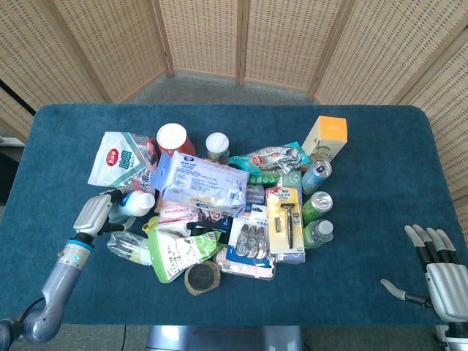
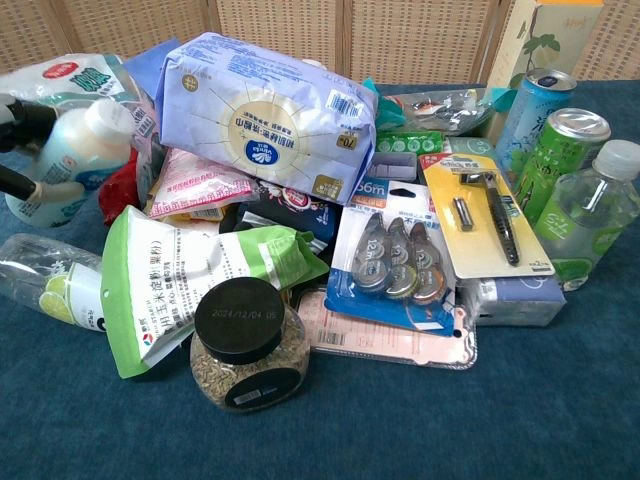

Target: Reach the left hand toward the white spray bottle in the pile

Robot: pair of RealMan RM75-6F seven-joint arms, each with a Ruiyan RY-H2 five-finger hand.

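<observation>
The white spray bottle (image 1: 136, 203) with a pale blue label lies tilted at the left edge of the pile, raised off the items under it. My left hand (image 1: 93, 213) holds its lower body, with dark fingers (image 2: 22, 184) wrapped around the bottle (image 2: 68, 160) in the chest view. Its white cap points toward the big lavender tissue pack (image 1: 201, 183). My right hand (image 1: 437, 272) rests open at the table's front right corner, far from the pile, and appears only in the head view.
A white-and-green snack bag (image 1: 117, 157) lies just behind the bottle. A clear bottle with lime slices (image 2: 45, 290), a green pouch (image 2: 190, 275) and a black-lidded jar (image 2: 245, 345) lie in front. Cans (image 1: 317, 205), a razor card (image 1: 285, 219) and an orange-topped box (image 1: 325, 139) fill the pile's right side.
</observation>
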